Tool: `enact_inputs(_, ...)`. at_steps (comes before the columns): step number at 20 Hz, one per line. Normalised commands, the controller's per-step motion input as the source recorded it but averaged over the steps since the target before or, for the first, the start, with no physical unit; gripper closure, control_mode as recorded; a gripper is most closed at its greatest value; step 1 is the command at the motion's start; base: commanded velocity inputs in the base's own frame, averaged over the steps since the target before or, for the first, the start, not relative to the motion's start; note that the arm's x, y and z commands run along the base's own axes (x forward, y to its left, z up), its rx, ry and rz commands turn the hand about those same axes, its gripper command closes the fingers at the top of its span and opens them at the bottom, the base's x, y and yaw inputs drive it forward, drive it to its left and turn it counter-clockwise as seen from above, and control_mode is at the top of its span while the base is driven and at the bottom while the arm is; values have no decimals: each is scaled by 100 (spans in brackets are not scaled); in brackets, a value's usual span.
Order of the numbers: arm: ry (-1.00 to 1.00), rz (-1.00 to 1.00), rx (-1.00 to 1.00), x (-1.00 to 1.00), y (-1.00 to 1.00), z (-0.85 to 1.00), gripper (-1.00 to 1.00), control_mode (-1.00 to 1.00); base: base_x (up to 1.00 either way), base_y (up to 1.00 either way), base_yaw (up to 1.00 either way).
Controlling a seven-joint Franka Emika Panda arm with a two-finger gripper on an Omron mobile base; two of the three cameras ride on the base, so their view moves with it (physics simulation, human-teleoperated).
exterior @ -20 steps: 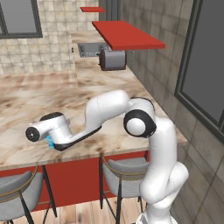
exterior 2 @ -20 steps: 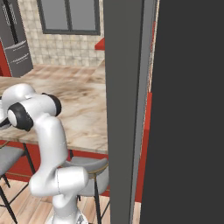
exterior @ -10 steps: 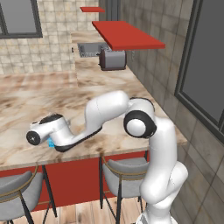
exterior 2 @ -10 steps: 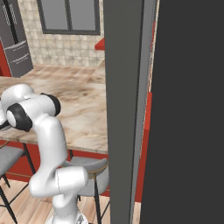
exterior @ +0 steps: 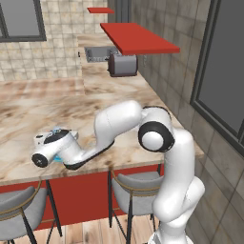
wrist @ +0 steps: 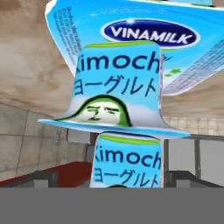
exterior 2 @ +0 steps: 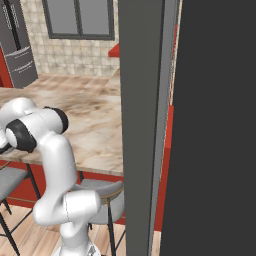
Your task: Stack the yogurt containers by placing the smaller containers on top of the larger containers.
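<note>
At the lower left of the left base view the pincer (exterior: 56, 136) sits low over the worktop (exterior: 28, 109); I cannot tell whether it is released or clenched. In the hand view the tubs appear stacked: widest tub (wrist: 175, 52) at the top, mid-sized tub (wrist: 116, 87) centre, tiny tub (wrist: 127, 162) at the bottom. They look light, thin-walled and slick, so grip gently across flat sides under the rim

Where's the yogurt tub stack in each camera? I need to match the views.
Left base view: yogurt tub stack, a blue sliver at the tip of the arm, lower left.
Right base view: look past the left edge, beyond the arm.
Hand view: centre, three tubs running top to bottom.
Shared landmark: marble counter.
</note>
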Motion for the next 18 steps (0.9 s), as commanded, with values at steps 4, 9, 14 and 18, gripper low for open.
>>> enact_inputs(4,-22,0,7,-66,27,45,-100,-100,0,0,0)
enact_inputs(9,-14,0,9,-88,4,55,-100,-100,0,0,0)
enact_inputs(14,-9,0,15,-99,-13,80,-100,-100,0,0,0)
enact_inputs(18,-2,0,25,-100,-51,100,-100,-100,0,0,0)
